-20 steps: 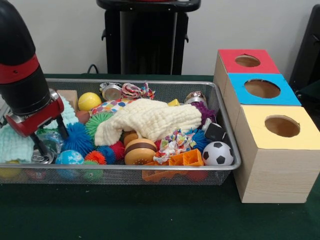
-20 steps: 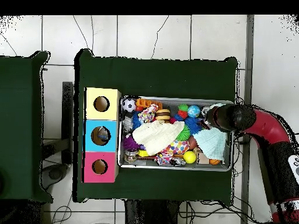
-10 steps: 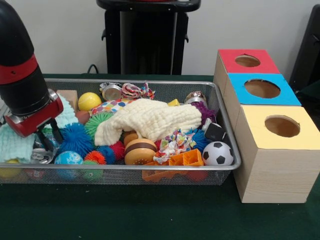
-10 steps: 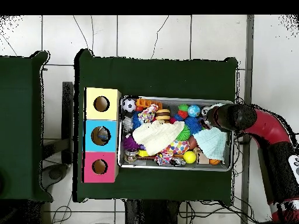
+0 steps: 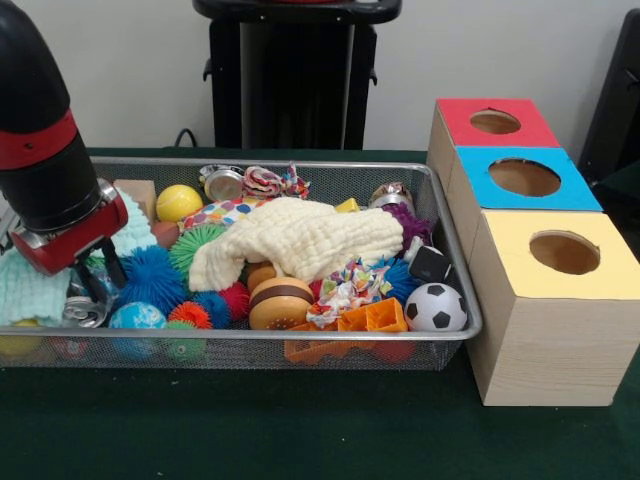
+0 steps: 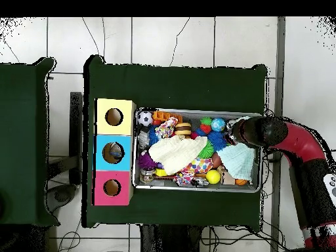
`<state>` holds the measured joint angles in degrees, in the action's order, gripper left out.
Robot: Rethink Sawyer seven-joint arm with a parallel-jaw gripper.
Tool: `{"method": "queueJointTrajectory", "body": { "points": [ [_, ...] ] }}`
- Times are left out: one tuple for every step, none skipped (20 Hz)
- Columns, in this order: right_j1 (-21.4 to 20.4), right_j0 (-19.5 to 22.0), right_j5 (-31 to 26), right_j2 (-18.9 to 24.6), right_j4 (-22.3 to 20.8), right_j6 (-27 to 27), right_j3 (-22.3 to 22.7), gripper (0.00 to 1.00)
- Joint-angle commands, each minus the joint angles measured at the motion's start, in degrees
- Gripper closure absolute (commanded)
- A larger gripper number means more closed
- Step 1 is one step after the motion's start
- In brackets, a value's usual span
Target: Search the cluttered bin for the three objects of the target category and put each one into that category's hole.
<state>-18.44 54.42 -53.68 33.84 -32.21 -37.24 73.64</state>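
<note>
While the arm (image 5: 45, 140) reaches down into the wire bin (image 5: 455, 300) at the end farthest from the boxes, we note the hand (image 5: 95, 285) low among the clutter there. Two dark fingers (image 5: 113, 268) show below the red wrist housing, standing a little apart, with a silvery can-like thing (image 5: 82, 312) at their tips; we cannot tell whether they pinch it or merely touch it, since the toys crowd the view.

A pale green cloth (image 5: 30, 285) lies just beside the hand, at that same end of the bin. A blue globe ball (image 5: 138, 316) and a blue spiky ball (image 5: 155, 275) sit close by, along the bin's long front wall. A cream cloth (image 5: 300, 238) is draped across the middle. A toy hamburger lies below it, and a soccer ball (image 5: 436, 307) rests in the corner nearest the boxes. A yellow ball (image 5: 178, 201) sits by the far wall.

Three boxes stand in a row on the green tabletop (image 5: 300, 430), touching the bin's short end: the yellow box (image 5: 560, 300), blue box (image 5: 525, 180) and red box (image 5: 495, 122), each with a round hole on top.
</note>
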Motion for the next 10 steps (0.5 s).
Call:
{"method": "queueJointTrajectory", "body": {
  "points": [
    [0.2, -0.6, -0.8, -4.3, -1.8, -2.6, -1.6, 1.0],
    [0.1, -0.7, -0.8, -4.4, -1.7, -3.0, -1.5, 1.0],
    [0.0, -0.8, -0.9, -4.5, -1.6, -3.2, -1.4, 1.0],
    [-0.3, -0.8, -1.0, -4.4, -1.4, -3.3, -1.2, 1.0],
    [-0.7, -0.8, -1.0, -4.5, -1.2, -3.5, -0.9, 1.0],
    [-1.5, -0.8, -0.9, -4.5, -1.0, -4.1, -0.1, 1.0],
    [-2.0, -0.8, -0.9, -4.5, -0.8, -4.4, 0.3, 1.0],
    [-2.8, -1.0, -1.3, -4.7, -0.4, -5.1, 0.8, 1.0],
    [-3.3, -1.1, -1.6, -4.8, -0.2, -5.5, 1.1, 1.0],
    [-4.0, -1.3, -2.3, -4.9, 0.2, -5.9, 1.3, 1.0]
  ]
}}
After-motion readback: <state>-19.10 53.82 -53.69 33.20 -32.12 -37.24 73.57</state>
